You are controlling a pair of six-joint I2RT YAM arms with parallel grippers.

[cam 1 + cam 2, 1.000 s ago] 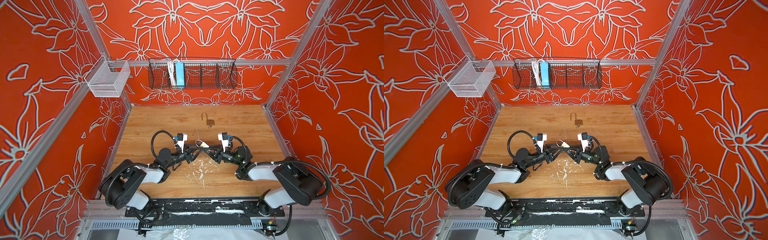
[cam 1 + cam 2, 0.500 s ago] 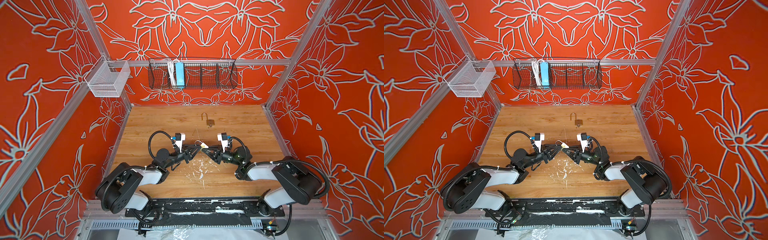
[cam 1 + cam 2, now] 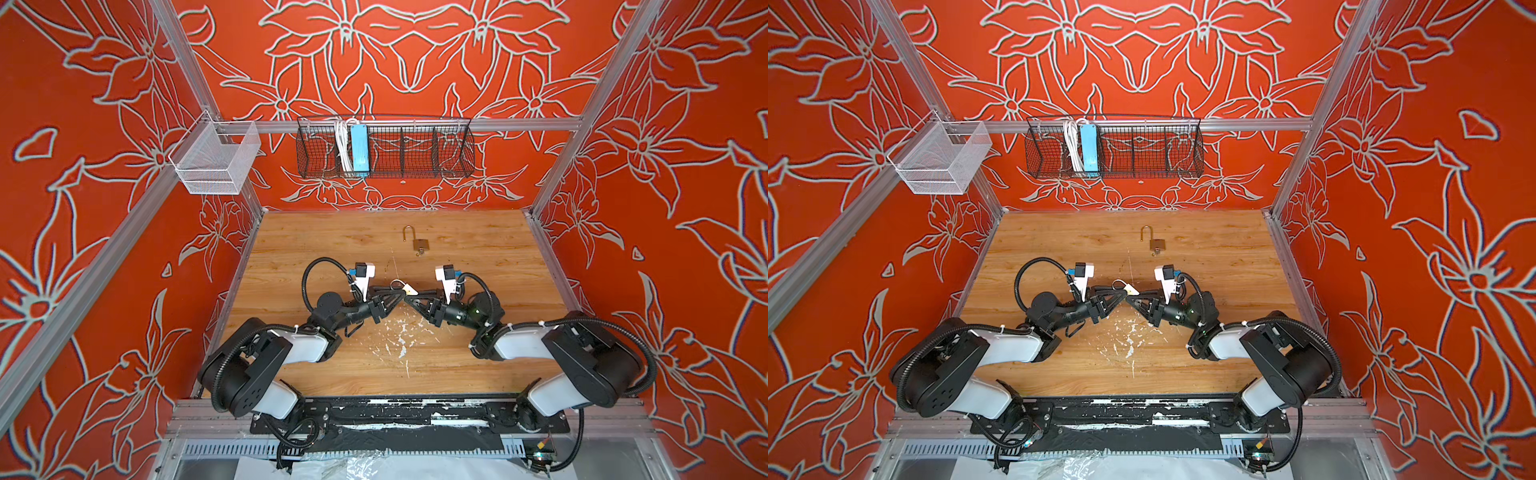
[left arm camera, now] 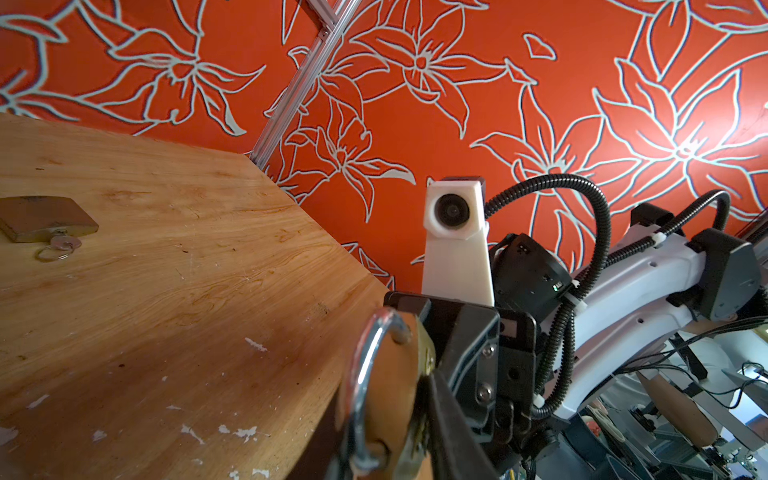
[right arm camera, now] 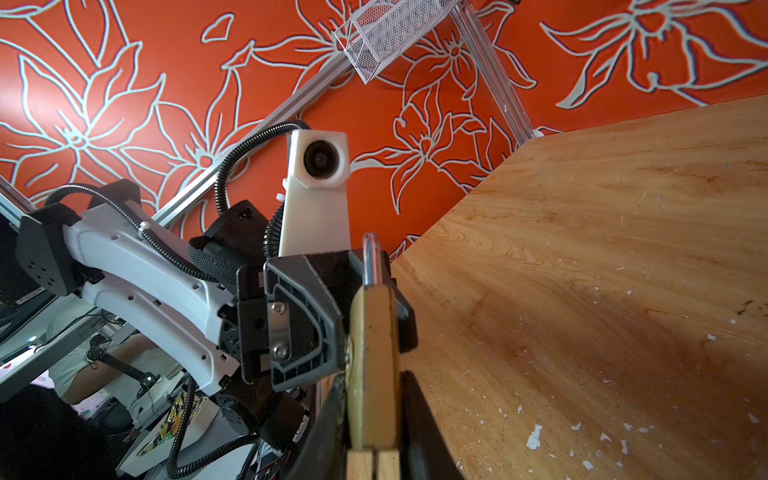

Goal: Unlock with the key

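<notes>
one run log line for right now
right end effector: clamps padlock | left end effector: at padlock, grip unclear | second padlock: far on table, shackle open, key inserted

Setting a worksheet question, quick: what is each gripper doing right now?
Left gripper: closing on the brass padlock with steel shackle.
Right gripper: closed on the same padlock.
</notes>
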